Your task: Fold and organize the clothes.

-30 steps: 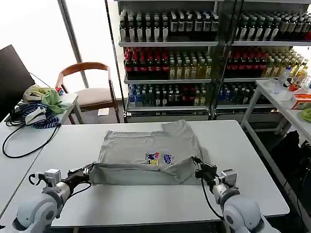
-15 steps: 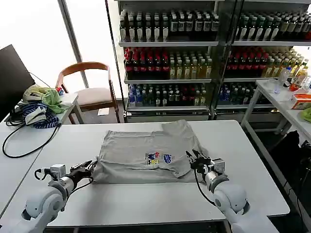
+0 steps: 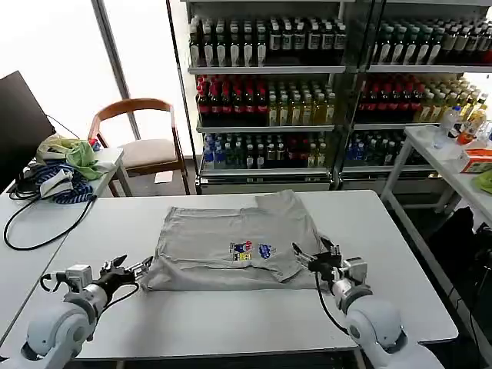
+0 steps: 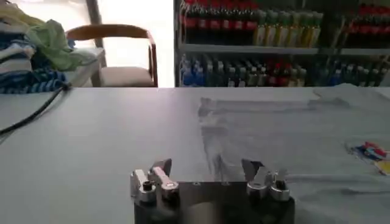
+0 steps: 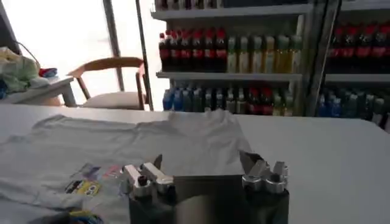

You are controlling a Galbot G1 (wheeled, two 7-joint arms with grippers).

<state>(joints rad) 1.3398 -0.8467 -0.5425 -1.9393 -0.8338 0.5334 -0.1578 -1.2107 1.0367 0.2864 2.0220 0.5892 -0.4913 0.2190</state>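
Both grippers drew back from the shirt (image 3: 234, 244), jaws open.

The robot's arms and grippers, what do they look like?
Both arms are smooth, rounded light-grey shells. The left gripper and right gripper are black blocks with short silvery metal fingers fastened by screws. A thin black cable loops along each wrist.

No legible text or labels anywhere.

Left hand (image 4: 207, 176) gaping — shirt (image 4: 292, 140) just beyond.
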